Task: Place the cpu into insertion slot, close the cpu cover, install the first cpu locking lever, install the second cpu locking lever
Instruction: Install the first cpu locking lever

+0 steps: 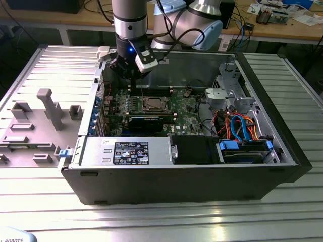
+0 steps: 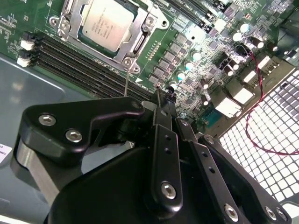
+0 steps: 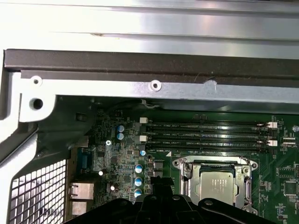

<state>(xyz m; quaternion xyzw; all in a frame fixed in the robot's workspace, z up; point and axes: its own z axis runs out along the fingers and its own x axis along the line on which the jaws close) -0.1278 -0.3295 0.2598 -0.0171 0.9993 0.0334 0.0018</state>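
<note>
**Jaws closed up beside a raised lever; cpu seated, cover down**

Jaws are seen drawn together in the second wrist view, tips meeting w/ nothing bulky clamped btwn them; whether the thin wire is pinched can't be told. They are poised over the motherboard, just beside the insertion slot, inside the open computer case on the tabletop.

The cpu is seated in the slot, silvery top up, and the cpu cover is laid flat around it, so steps 1–2 are judged done. A locking lever is seen standing up from the socket corner nearest the jaws, unlatched. The step in hand is thus judged to be the 1st lever.

Re what that step calls for: a thin, probably springy wire must be caught near its free end, swung down along the socket edge and tucked under its hook. Little contact area is offered, so a slip off the wire is the likely fault. The memory slots alongside are to be kept clear of.
</note>
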